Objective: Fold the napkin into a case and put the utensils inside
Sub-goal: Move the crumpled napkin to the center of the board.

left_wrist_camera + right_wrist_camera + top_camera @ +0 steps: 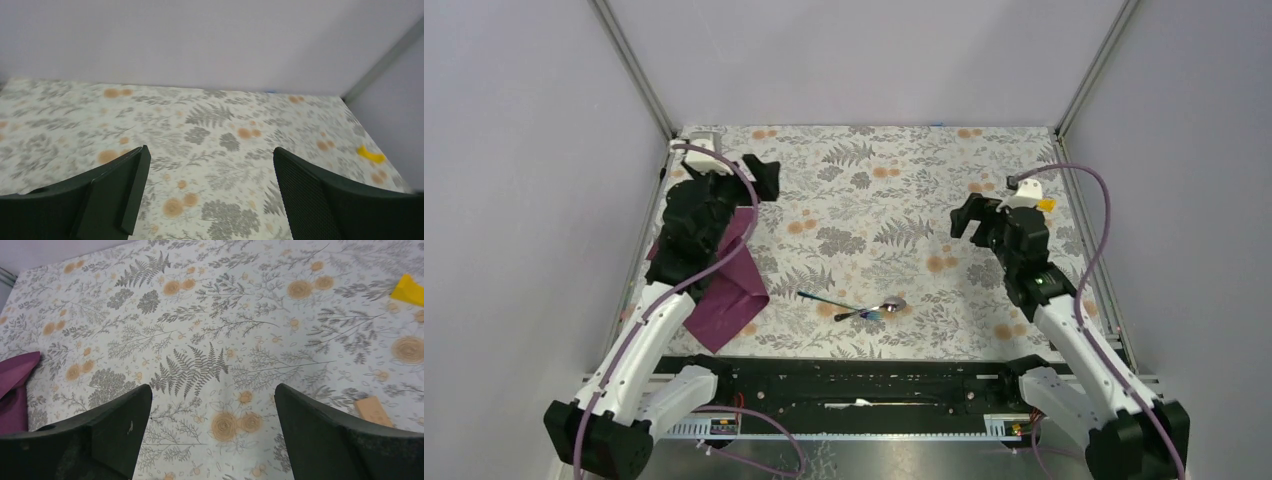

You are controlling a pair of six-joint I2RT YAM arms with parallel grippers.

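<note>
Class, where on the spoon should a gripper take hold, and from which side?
Probably the spoon handle, near its left end, from straight above, fingers across it: it lies flat on the tablecloth, and the bluish utensil meets it nearer the bowl.

The left arm covers the napkin's upper part from above, and the bluish utensil's head is too small to identify.

Just a floral grey-orange tablecloth spread flat, with a little yellow piece and a small brown block sitting apart on it.
</note>
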